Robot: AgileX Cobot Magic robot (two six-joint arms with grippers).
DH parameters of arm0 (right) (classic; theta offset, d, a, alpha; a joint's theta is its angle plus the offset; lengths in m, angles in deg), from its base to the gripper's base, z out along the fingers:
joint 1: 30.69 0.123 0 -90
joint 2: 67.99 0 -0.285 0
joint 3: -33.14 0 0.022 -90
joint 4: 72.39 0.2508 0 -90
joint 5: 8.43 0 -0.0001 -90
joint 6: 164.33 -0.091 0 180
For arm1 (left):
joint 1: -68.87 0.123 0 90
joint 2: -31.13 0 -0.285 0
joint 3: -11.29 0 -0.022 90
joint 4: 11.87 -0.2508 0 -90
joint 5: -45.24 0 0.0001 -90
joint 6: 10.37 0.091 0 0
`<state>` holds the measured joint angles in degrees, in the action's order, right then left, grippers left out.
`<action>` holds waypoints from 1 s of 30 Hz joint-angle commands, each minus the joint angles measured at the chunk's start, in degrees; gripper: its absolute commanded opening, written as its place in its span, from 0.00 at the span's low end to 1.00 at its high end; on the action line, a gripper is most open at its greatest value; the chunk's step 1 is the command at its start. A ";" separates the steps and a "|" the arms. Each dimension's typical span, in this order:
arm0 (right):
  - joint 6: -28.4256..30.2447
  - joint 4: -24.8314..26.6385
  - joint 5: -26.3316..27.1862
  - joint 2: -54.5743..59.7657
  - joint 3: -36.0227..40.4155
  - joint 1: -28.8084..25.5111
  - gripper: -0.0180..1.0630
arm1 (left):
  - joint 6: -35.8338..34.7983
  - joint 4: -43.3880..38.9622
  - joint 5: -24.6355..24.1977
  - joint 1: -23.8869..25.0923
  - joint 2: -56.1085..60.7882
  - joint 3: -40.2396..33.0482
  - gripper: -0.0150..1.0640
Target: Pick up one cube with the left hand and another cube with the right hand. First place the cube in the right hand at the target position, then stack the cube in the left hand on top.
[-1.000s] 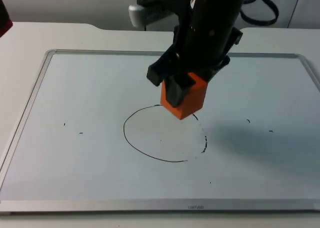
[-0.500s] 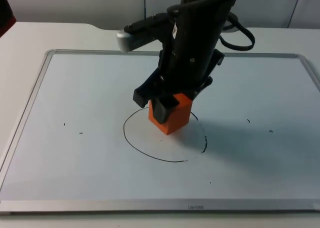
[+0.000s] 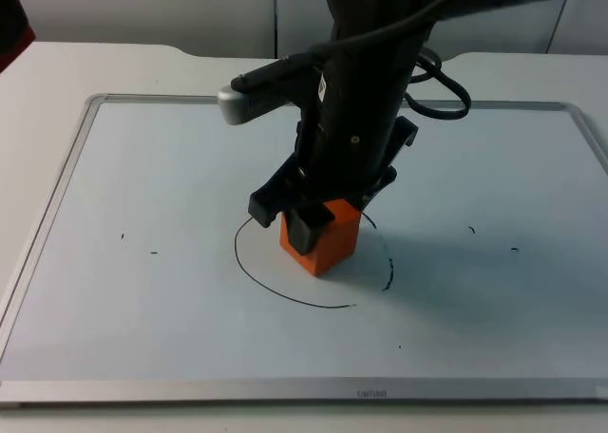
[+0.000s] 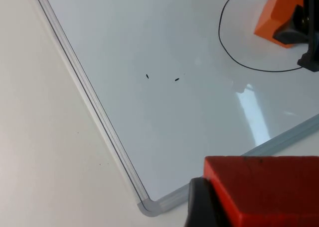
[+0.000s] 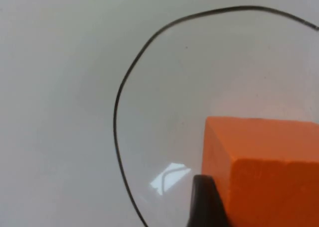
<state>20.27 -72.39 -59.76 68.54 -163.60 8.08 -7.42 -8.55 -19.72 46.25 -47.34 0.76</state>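
Red cube [image 4: 264, 189] sits clamped in my left gripper [image 4: 199, 204], waiting beside the whiteboard [image 3: 142, 167] corner. Further away, my right gripper [image 3: 309, 224] grips the orange cube [image 3: 328, 243] by its flat sides; it seems stiff and light. Since one second ago it came down into the drawn circle [image 3: 285, 291].

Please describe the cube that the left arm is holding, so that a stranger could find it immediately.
Start at the whiteboard on the table, then its rounded corner. Just off that corner, the left gripper holds the red cube. It is darker red than the orange cube, which sits in the drawn circle under the right gripper.
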 commanded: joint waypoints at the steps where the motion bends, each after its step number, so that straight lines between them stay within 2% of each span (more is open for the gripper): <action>1: -0.11 0.00 0.51 0.08 -0.40 0.38 0.01 | -0.03 0.75 0.83 -0.46 0.23 -0.12 0.01; 8: 0.13 0.00 0.37 0.08 -0.40 0.38 0.01 | -0.03 0.76 0.60 -0.46 0.23 -0.12 0.01; 11: 0.13 0.00 0.03 0.08 -0.40 0.38 0.05 | -0.03 0.86 0.60 -0.46 0.23 -0.12 0.01; 14: 0.13 0.00 -0.10 0.08 -0.40 0.38 0.24 | -0.03 0.86 0.60 -0.46 0.23 -0.12 0.01; 15: 0.13 0.00 -0.10 0.08 -0.40 0.38 0.24 | -0.03 0.86 0.60 -0.46 0.23 -0.12 0.01; 17: -0.10 0.00 -0.48 0.08 -0.40 0.38 0.44 | -0.03 0.86 0.60 -0.46 0.23 -0.12 0.01; 18: -0.10 0.00 -0.52 0.08 -0.40 0.38 0.49 | -0.03 0.86 0.60 -0.46 0.23 -0.12 0.01; 19: -0.10 0.00 -0.52 0.08 -0.40 0.38 0.49 | -0.03 0.86 0.60 -0.46 0.23 -0.12 0.01; 21: -0.24 0.00 -0.74 -0.39 -0.40 0.38 0.68 | -0.03 0.86 0.60 -0.46 0.23 -0.12 0.01; 23: -0.24 0.00 -0.82 -1.16 -0.40 0.38 0.82 | -0.03 0.86 0.60 -0.46 0.23 -0.12 0.01; 24: -0.24 0.00 -0.82 -1.16 -0.40 0.38 0.82 | -0.03 0.86 0.60 -0.46 0.23 -0.12 0.01; 26: -0.24 0.00 -0.04 -2.83 -0.40 0.38 0.89 | -0.03 0.86 0.60 -0.46 0.23 -0.12 0.01; 30: -0.14 0.00 -0.02 -5.71 -0.40 0.38 0.89 | -0.03 0.86 0.60 -0.46 0.23 -0.12 0.01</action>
<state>20.27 -72.39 -60.22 64.00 -163.79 8.17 -7.42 -8.33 -19.72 46.25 -47.34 0.76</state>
